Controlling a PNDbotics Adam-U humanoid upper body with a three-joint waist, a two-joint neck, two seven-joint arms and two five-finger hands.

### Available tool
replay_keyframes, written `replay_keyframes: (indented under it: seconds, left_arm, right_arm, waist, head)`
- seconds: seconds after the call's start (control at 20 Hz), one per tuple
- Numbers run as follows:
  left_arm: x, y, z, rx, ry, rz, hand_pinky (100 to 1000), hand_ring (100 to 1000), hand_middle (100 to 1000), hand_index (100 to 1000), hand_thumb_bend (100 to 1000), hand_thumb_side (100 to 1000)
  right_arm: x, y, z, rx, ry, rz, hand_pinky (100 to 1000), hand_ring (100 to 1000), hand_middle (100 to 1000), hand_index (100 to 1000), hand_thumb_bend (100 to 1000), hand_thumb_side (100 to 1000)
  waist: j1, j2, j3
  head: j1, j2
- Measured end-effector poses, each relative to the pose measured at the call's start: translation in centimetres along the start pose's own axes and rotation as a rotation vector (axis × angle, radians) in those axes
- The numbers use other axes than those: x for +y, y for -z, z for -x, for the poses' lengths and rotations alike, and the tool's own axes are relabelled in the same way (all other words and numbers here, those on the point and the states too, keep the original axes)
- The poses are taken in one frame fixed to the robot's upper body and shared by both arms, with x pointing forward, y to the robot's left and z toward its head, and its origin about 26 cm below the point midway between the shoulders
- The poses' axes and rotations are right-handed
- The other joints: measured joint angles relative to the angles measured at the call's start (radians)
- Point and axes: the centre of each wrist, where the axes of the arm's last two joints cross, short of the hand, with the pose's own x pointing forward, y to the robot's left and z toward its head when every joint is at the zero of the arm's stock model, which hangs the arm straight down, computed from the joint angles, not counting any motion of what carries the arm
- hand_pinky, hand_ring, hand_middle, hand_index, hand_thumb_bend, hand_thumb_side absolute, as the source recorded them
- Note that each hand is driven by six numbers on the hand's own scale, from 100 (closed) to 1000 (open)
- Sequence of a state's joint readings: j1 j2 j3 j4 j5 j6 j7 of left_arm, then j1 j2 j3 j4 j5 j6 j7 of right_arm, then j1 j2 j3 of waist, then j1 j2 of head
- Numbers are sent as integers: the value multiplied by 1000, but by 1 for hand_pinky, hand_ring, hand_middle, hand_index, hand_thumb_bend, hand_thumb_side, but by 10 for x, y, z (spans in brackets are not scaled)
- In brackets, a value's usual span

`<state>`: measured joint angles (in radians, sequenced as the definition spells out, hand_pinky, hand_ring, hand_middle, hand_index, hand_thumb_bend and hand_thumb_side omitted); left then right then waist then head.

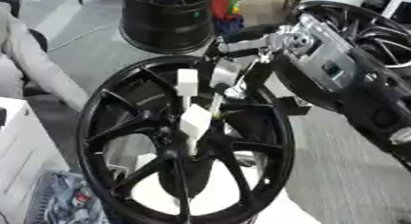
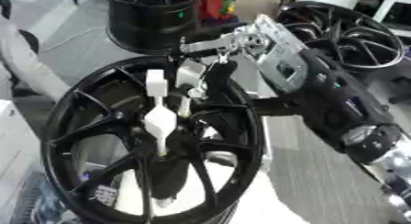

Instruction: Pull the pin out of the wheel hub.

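While the large black wheel hub (image 1: 180, 145) fills the middle of the left eye view, lying before the robot with its spokes meeting at the centre, the right hand (image 1: 241, 69) reaches in from the upper right on a black and silver arm and hangs over the hub's upper part. Its fingers point down and curl toward a white-topped pin (image 1: 191, 113) over the hub, near two other pins that stand there, each with a white block at its top; whether the fingers actually touch or pinch the pin cannot be told here. A second black rim (image 1: 164, 19) lies flat behind, and another wheel (image 1: 377, 35) lies at the upper right. From the right eye view the same hand sits just right of the pin's top block, fingers bent downward beside it, contact still unclear. No left hand shows.
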<state>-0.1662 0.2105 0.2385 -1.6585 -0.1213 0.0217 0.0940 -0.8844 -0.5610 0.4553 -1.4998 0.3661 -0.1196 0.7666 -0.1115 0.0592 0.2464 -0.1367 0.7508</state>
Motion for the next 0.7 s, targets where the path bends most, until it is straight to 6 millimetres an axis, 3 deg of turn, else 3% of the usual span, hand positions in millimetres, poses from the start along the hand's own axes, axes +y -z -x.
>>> replay_keyframes:
  seconds: [0.2, 0.4, 0.55, 0.7]
  left_arm:
    - [4, -1, 2, 7, 11, -15, 578, 589, 627, 743, 521, 241]
    - [9, -3, 4, 17, 19, -36, 578, 588, 627, 743, 522, 242]
    - [11, -4, 6, 23, 21, -46, 578, 588, 627, 743, 521, 242]
    - [13, -5, 7, 27, 23, -57, 578, 588, 627, 743, 522, 241]
  right_arm:
    - [-8, -39, 3, 48, -6, 65, 480, 496, 630, 782, 119, 139]
    - [-2, -94, 12, 159, 27, 156, 473, 487, 624, 779, 128, 123]
    - [17, -137, 21, 270, 77, 223, 466, 480, 616, 773, 129, 109]
    - [52, -175, 33, 408, 158, 274, 469, 482, 617, 769, 128, 100]
  waist:
    - [-3, -7, -27]
    - [-1, -12, -58]
    - [6, -16, -82]
    - [16, -16, -102]
  head:
    - [21, -5]
    - [41, -5]
    - [50, -5]
    - [58, -5]
